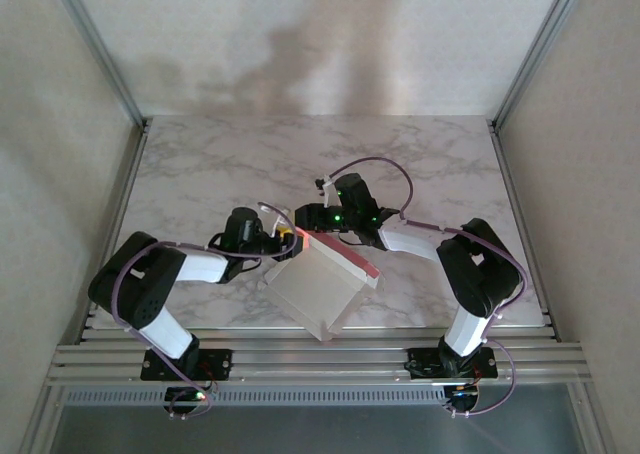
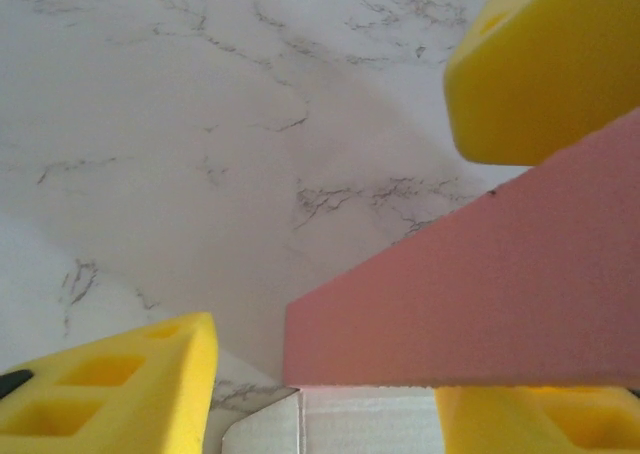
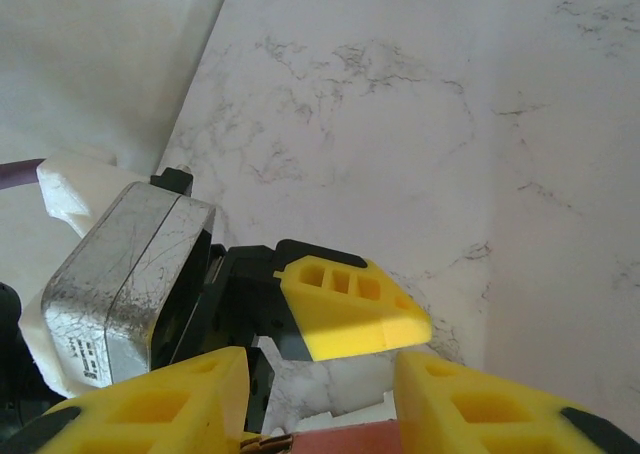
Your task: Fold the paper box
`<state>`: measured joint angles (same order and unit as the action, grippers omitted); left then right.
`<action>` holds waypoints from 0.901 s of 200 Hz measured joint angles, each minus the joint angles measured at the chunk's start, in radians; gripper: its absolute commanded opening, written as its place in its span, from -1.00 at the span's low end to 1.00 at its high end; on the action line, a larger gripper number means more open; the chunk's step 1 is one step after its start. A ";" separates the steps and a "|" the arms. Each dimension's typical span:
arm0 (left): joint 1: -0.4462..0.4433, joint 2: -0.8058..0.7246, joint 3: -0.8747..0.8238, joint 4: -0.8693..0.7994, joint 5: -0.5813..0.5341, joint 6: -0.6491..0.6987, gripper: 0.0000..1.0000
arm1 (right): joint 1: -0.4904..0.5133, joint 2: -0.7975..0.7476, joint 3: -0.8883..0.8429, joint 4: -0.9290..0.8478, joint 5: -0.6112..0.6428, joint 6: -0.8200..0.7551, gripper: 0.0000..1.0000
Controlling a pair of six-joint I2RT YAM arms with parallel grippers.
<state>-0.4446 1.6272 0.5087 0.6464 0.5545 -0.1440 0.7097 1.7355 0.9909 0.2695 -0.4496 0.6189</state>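
On the near middle of the counter (image 1: 200, 174), between the two arms, lies the paper box (image 1: 322, 292). It is part-folded: a broad white panel turned like a diamond, one corner toward the metal rails (image 1: 320, 359) at the near edge. A pink flap (image 1: 347, 257) runs along its far right side.

The left hand (image 1: 283, 239) sits at the far left corner of the box, at one end of that flap. The right hand (image 1: 318, 221) is just beyond the same corner, so the two hands are close together.

In the left wrist view the pink flap (image 2: 480, 284) shows as a slanting band running from the lower middle to the right edge, with white card (image 2: 340, 429) below it. The left hand (image 2: 320, 374) has its yellow fingers (image 2: 110, 394) apart. One is at the lower left, clear of the flap. The other is at the lower right, under the flap's lower edge (whether it touches the card I cannot tell). A yellow finger of the right hand (image 2: 545, 64) is at the upper right, just behind the flap's top edge.

In the right wrist view the right hand (image 3: 320, 374) also has its fingers (image 3: 150, 409) apart. A strip of the pink flap (image 3: 330, 442) shows low in the gap between them, not clamped. A left-hand finger (image 3: 350, 309) on its black mount lies just beyond, over the marbled counter (image 3: 400, 124).
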 measured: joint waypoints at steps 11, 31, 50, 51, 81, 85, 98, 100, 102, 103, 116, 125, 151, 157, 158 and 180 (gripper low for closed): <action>-0.007 0.011 0.008 0.003 0.000 0.002 -0.02 | -0.001 0.000 0.000 0.000 0.000 0.003 -0.17; -0.014 0.025 0.013 0.016 -0.003 0.003 -0.12 | -0.003 0.000 0.000 0.000 0.000 0.006 -0.18; -0.019 0.029 0.014 0.028 -0.012 -0.001 -0.24 | -0.005 0.000 0.000 0.000 0.000 0.006 -0.19; -0.019 0.029 0.014 0.028 -0.012 0.000 -0.24 | -0.005 0.000 0.000 0.000 0.000 0.007 -0.20; -0.030 0.029 0.014 0.038 -0.042 -0.005 -0.39 | -0.007 0.000 0.000 -0.001 0.002 0.007 -0.20; -0.032 0.029 0.014 0.039 -0.047 -0.006 -0.41 | -0.007 0.000 0.001 -0.002 0.003 0.008 -0.20; -0.035 0.029 0.014 0.041 -0.061 -0.008 -0.50 | -0.007 0.000 0.005 -0.008 0.004 0.013 -0.20; -0.036 0.029 0.014 0.042 -0.064 -0.007 -0.51 | -0.007 0.000 0.005 -0.009 0.004 0.015 -0.20; -0.037 0.029 0.014 0.042 -0.066 -0.007 -0.52 | -0.007 0.000 0.006 -0.010 0.004 0.015 -0.20; -0.037 0.029 0.014 0.042 -0.068 -0.008 -0.52 | -0.007 0.000 0.006 -0.011 0.005 0.015 -0.20; -0.042 0.029 0.014 0.046 -0.084 -0.009 -0.54 | -0.007 0.000 0.012 -0.024 0.008 0.025 -0.20; -0.045 0.029 0.014 0.048 -0.099 -0.009 -0.54 | -0.007 0.000 0.017 -0.034 0.012 0.030 -0.20; -0.057 0.029 0.015 0.054 -0.132 -0.005 -0.60 | -0.007 -0.008 0.029 -0.074 0.037 0.073 -0.13; -0.059 0.029 0.015 0.056 -0.137 -0.005 -0.60 | -0.007 -0.010 0.030 -0.084 0.041 0.085 -0.08; -0.060 0.029 0.015 0.056 -0.137 -0.005 -0.60 | -0.007 -0.011 0.030 -0.086 0.042 0.093 -0.08; -0.068 0.029 0.015 0.060 -0.154 -0.002 -0.60 | -0.007 -0.017 0.031 -0.115 0.068 0.160 0.05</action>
<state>-0.5121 1.6566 0.5240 0.7059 0.4007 -0.1459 0.7029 1.7187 1.0214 0.1547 -0.3817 0.7788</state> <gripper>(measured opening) 0.201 0.502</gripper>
